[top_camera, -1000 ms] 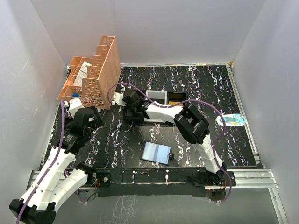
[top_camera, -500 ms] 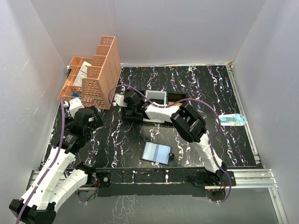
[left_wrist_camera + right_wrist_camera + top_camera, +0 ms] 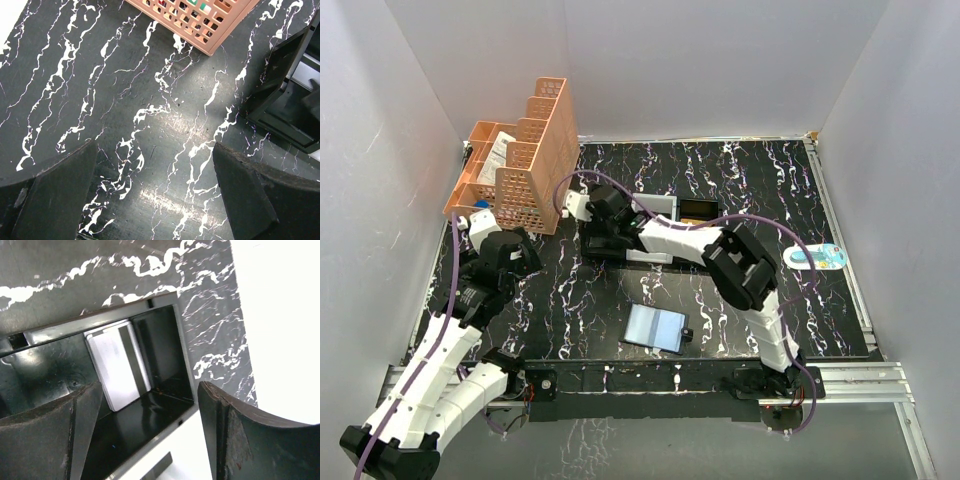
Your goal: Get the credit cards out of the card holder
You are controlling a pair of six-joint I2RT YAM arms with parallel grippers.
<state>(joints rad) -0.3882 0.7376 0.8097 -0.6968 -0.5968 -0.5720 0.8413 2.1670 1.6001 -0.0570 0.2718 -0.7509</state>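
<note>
Right pincer (image 3: 150, 390) now has its jaws spread well apart with nothing between them; a second ago they were shut, so it has just let go. It hangs over the left end compartment of the tray (image 3: 100, 315). The card holder (image 3: 655, 328) lies opened flat on the worktop (image 3: 760, 180), near the front edge between the two arm bases and well apart from both pincers, with its black tab (image 3: 688, 334) on the right side. Can't tell from the top view whether any cards remain in its panels. A silver card (image 3: 117, 367) lies flat on the compartment floor against the left wall, free of the fingers (image 3: 240, 440). Judgement: this card is delivered, and the release step is done. In the top view the right pincer (image 3: 605, 235) covers the tray's left end; the tray's (image 3: 665, 198) right compartment shows something orange-brown, too small to name. Next move is probably to go back to the holder for another card, if one is left. Left pincer (image 3: 152, 150) is fully open and empty, hovering over bare worktop near the orange basket (image 3: 200, 15), same place as before. In the top view the left pincer (image 3: 515, 250) sits just below the basket (image 3: 520, 160).
</note>
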